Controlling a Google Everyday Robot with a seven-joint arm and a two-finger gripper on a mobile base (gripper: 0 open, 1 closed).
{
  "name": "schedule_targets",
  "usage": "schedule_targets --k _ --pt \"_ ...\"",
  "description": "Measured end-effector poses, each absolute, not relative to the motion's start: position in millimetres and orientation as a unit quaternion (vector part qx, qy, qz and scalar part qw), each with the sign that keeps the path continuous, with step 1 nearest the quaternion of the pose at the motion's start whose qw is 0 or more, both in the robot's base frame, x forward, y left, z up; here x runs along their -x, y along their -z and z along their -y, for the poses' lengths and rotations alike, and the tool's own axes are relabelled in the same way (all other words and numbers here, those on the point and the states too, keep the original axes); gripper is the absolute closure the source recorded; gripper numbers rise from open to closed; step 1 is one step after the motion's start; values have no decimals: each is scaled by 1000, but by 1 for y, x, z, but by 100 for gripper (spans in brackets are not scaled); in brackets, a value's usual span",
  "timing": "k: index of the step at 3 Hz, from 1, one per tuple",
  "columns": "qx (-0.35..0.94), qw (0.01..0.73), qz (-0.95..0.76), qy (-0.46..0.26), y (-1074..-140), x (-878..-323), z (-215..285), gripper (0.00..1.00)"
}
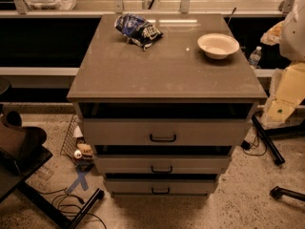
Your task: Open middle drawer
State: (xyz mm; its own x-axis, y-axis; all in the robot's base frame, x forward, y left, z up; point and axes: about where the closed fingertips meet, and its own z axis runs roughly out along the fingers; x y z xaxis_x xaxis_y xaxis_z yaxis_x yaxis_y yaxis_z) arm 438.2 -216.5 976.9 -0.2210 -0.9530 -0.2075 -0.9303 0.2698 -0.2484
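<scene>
The grey cabinet (167,66) stands in the middle of the view. It has three drawers in a stack. The middle drawer (162,163) is low down, at about 6 o'clock from the cabinet top. It sits between the top drawer (164,130), which has the tall front, and the thin bottom drawer (160,185). Its small black handle (161,169) is in the middle of its front. A dark gap shows above it, but I think it is not pulled out yet.

I cannot tell from the view if the gripper is open or closed.

To do this well, the gripper should come in low, go to the small handle and not the big one above, hold it in the middle, and pull straight out.

On top, a chip bag (138,30) lies at 11 o'clock and a white bowl (218,45) at 1 o'clock, so pull gently
</scene>
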Motion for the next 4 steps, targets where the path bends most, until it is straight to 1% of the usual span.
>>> schedule_targets --k 1,2,3,4 --pt "602 165 -780 36 -976 -439 216 0" --pt "601 207 -772 13 -944 -433 214 0" --pt "597 248 -762 -44 -878 -409 215 0" --pt "564 314 -756 -112 -801 -402 213 0"
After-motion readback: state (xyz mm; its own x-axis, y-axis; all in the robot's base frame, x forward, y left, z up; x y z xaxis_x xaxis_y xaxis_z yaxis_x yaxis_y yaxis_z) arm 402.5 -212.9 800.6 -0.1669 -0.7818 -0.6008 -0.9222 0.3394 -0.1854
